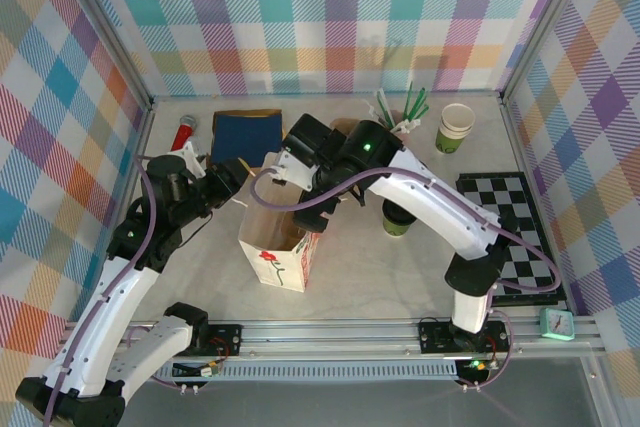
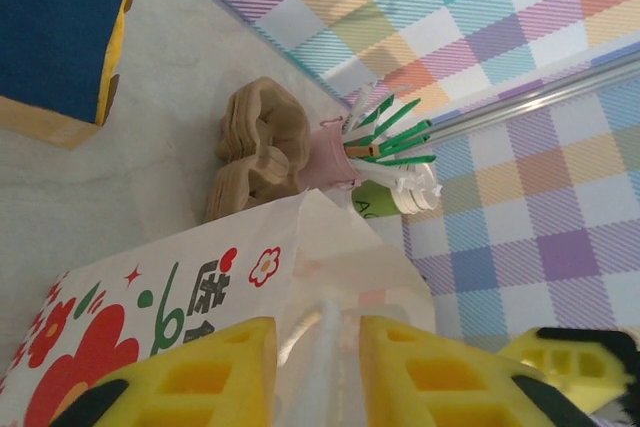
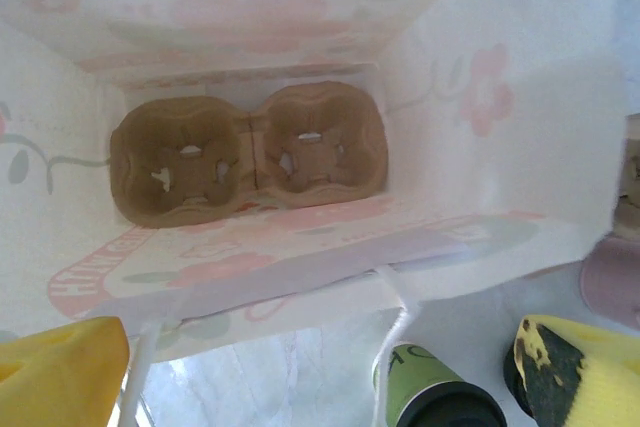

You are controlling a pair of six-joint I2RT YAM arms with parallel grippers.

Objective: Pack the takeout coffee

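Plaid-walled cell, pale bench (image 1: 400,282). Right gripper (image 3: 315,342) released, jaws wide and bare, over the mouth of the paper bag (image 3: 500,147). Pulp carrier (image 3: 250,152) lies flat on the bag floor. Left gripper (image 2: 318,332) straddles the bag rim, jaws slightly apart; can't tell if it pinches. Takeout coffee (image 3: 435,397) upright on the bench just outside the bag, bottom right of right wrist view.

Arms: white shells, black joints, purple cables; right arm (image 1: 440,207) green LED; end effector fingers (image 2: 200,372) yellow.
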